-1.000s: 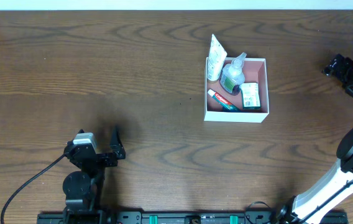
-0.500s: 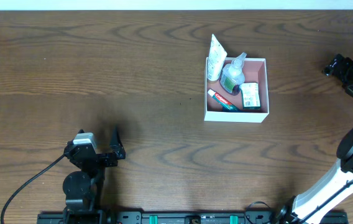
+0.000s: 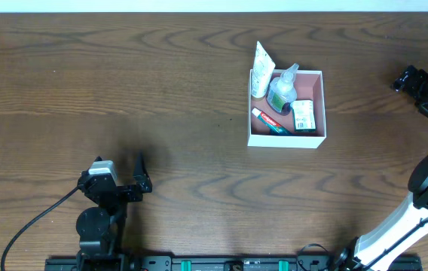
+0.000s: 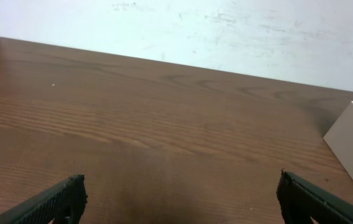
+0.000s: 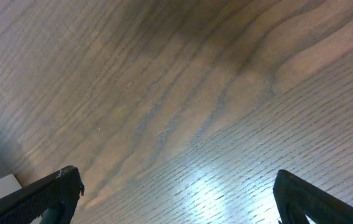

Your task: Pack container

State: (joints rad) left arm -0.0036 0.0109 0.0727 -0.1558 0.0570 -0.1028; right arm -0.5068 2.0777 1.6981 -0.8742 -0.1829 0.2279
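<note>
Wide open, empty — left hand [image 4: 179,200] and right hand [image 5: 176,198], both well apart from the container [image 3: 285,141].

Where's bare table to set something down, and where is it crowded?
Bare table runs from the container leftward to the left gripper, and between the container and the right gripper. Crowded: inside the container, with tube, bottle, toothpaste and soap packet.
</note>
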